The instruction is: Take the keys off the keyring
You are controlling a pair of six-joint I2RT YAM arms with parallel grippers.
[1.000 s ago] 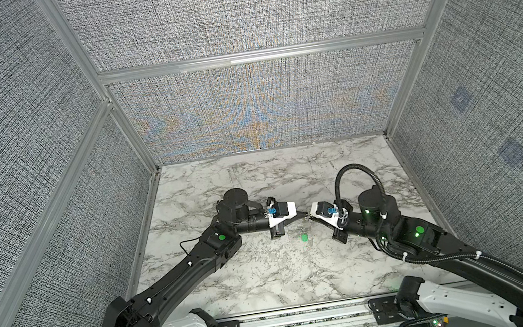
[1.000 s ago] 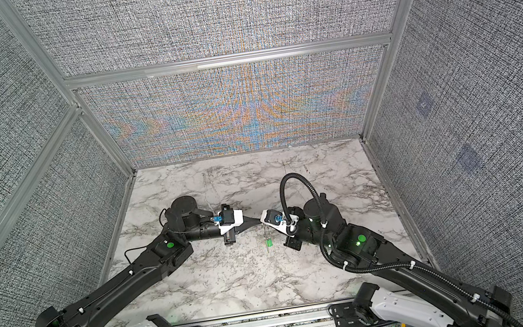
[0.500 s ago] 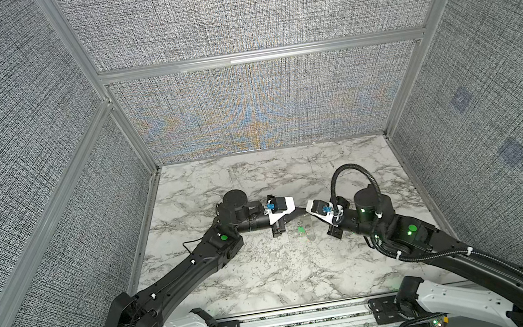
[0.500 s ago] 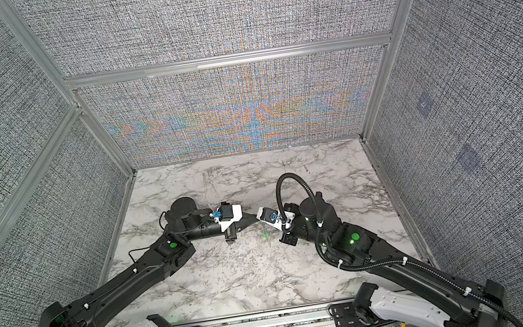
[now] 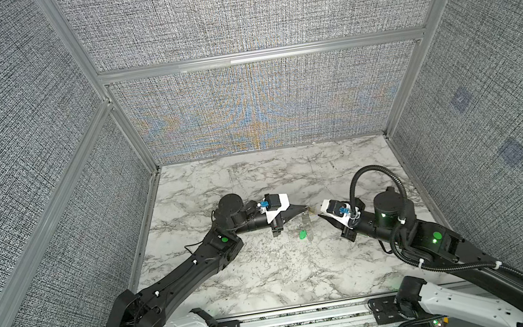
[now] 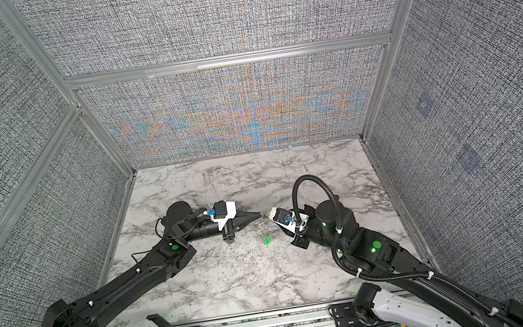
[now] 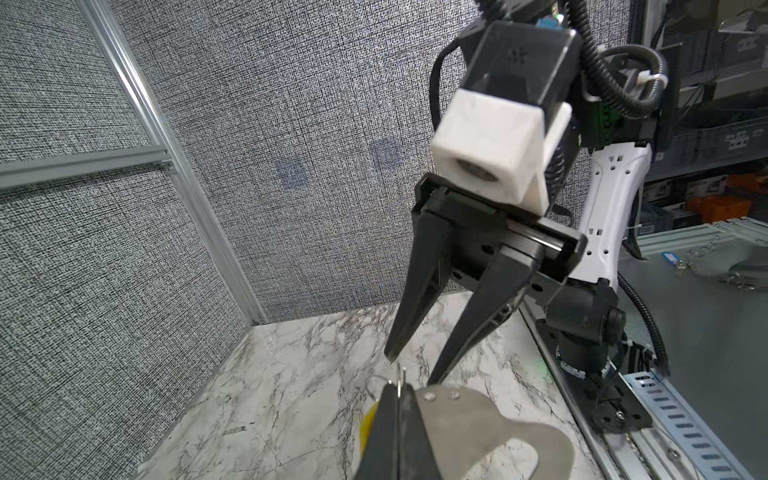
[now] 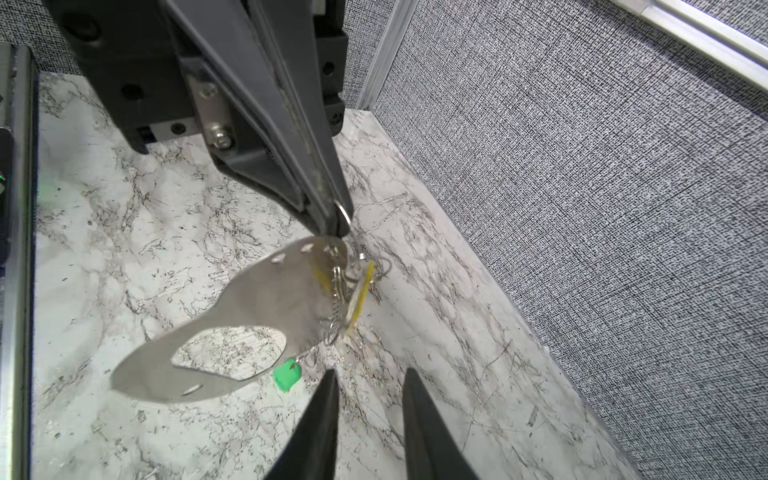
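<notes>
Left tool (image 8: 337, 222) clamps keyring (image 8: 257, 299) over worktop (image 5: 270, 275) middle, keys (image 8: 286, 375) dangling; right tool (image 8: 370, 374) parted just beside; worktop edges well apart.

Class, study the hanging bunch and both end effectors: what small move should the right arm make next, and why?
Probably ease the right end effector forward and close on the yellow key by the ring. Its jaws stand open and empty just short of that key, while the left end effector pinches the wire ring above it.
</notes>
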